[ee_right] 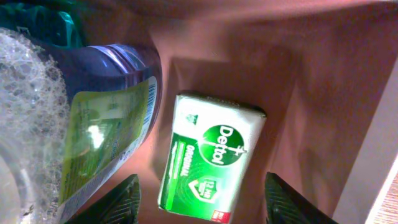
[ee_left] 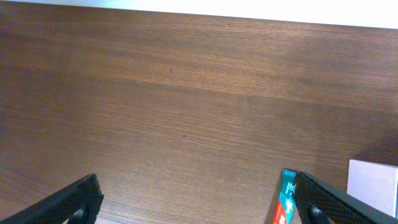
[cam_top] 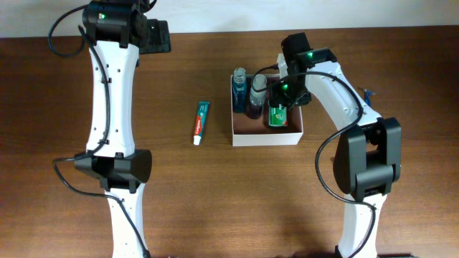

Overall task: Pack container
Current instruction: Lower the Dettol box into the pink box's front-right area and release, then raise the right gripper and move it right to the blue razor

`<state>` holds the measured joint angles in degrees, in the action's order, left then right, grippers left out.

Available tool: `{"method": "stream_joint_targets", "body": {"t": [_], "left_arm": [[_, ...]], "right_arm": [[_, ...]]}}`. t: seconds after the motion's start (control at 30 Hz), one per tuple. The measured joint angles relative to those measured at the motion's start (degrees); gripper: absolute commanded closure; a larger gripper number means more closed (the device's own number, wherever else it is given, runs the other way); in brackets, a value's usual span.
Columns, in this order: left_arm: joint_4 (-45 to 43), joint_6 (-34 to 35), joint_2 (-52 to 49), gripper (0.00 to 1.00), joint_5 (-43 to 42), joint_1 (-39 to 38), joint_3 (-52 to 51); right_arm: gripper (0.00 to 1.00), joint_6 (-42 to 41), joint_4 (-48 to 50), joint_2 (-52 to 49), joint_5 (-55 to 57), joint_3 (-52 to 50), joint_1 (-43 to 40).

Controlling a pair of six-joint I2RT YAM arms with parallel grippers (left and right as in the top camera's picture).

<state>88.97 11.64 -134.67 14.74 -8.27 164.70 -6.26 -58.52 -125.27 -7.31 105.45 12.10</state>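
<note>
Container [cam_top: 265, 137] on the table [cam_top: 179, 186] in the overhead view, right arm [cam_top: 326, 82] reaching into it above a green Dettol soap bar [cam_top: 277, 115] and a blue bottle [cam_top: 257, 97], toothpaste tube [cam_top: 201, 122] lying on the wood well apart from the box. Left wrist view: left fingers [ee_left: 68, 202] spread wide above the table, toothpaste end beside one finger, white container corner at the frame edge. Right wrist view: right fingers [ee_right: 118, 202] parted either side of the soap bar, a gap showing on each side, the bar flat on the pinkish-brown floor beside the blue bottle.
</note>
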Motion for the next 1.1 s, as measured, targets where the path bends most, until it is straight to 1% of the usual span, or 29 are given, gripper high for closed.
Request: {"method": "stream_joint_targets", "body": {"t": [0.27, 0.4, 0.57, 0.77, 0.87, 0.97, 1.0, 1.1], "left_arm": [[0.0, 0.0, 0.0, 0.01, 0.0, 0.0, 0.0], [0.0, 0.0, 0.0, 0.01, 0.0, 0.0, 0.0], [0.0, 0.0, 0.0, 0.01, 0.0, 0.0, 0.0], [0.0, 0.0, 0.0, 0.01, 0.0, 0.0, 0.0], [0.0, 0.0, 0.0, 0.01, 0.0, 0.0, 0.0], [0.0, 0.0, 0.0, 0.01, 0.0, 0.0, 0.0], [0.0, 0.0, 0.0, 0.01, 0.0, 0.0, 0.0], [0.0, 0.0, 0.0, 0.00, 0.0, 0.0, 0.0]], "right_arm": [[0.39, 0.0, -3.3, 0.0, 0.0, 1.6, 0.0], [0.38, 0.0, -7.2, 0.1, 0.0, 6.4, -0.3], [0.35, 0.3, -12.9, 0.7, 0.0, 13.3, -1.2], [0.18, 1.5, -22.3, 1.9, 1.5, 24.0, -4.3], [0.13, 1.5, -25.6, 3.3, 3.5, 28.0, -7.8], [0.07, 1.5, -28.6, 4.5, 5.0, 29.2, -12.8], [0.00, 1.5, -29.8, 4.7, 5.4, 29.2, -14.7], [0.01, 1.4, -32.2, 4.7, 6.3, 29.2, -19.7]]}}
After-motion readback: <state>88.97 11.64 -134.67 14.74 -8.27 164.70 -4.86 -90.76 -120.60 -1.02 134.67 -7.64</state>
